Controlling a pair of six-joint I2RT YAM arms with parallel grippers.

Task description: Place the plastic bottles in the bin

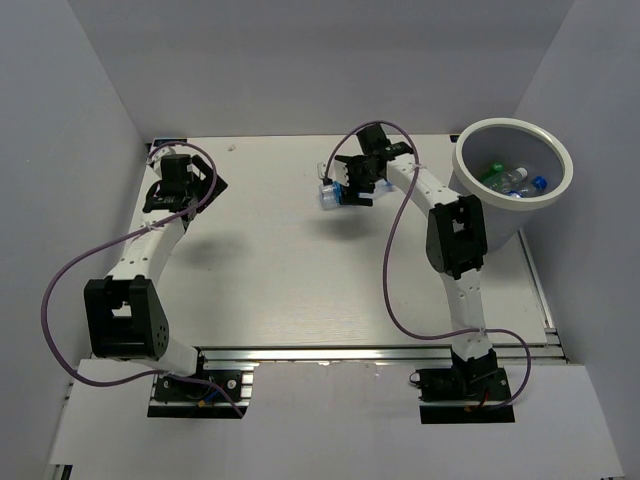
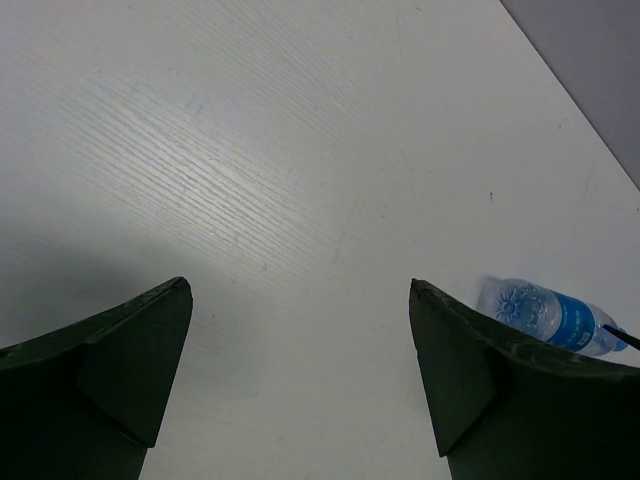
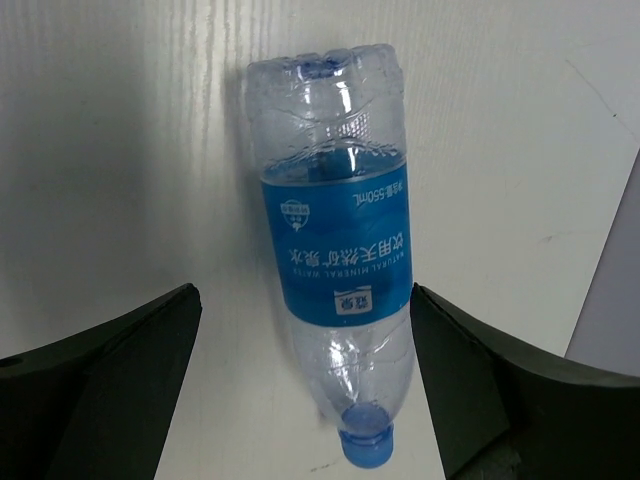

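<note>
Bottle point(image 3: 335, 280): lies flat on the table point(image 1: 280, 290), toward the far middle, well apart from the bin.
Right gripper point(image 3: 302, 295): fingers spread wide, astride the bottle, touching neither side as far as we see.
Left gripper point(image 2: 300, 290): spread too, holding nothing, over bare table at the far left.
Bin point(image 1: 513, 125): far right, with other bottles point(image 1: 510, 178) inside (one green).
Handling: we judge it empty, so light, thin-walled, slick and easily crushed.
Hold: across the labelled middle, gently.

Blue-label bottle point(image 3: 335, 270), white table point(image 3: 100, 150), end effector point(image 3: 303, 300) spread
</note>
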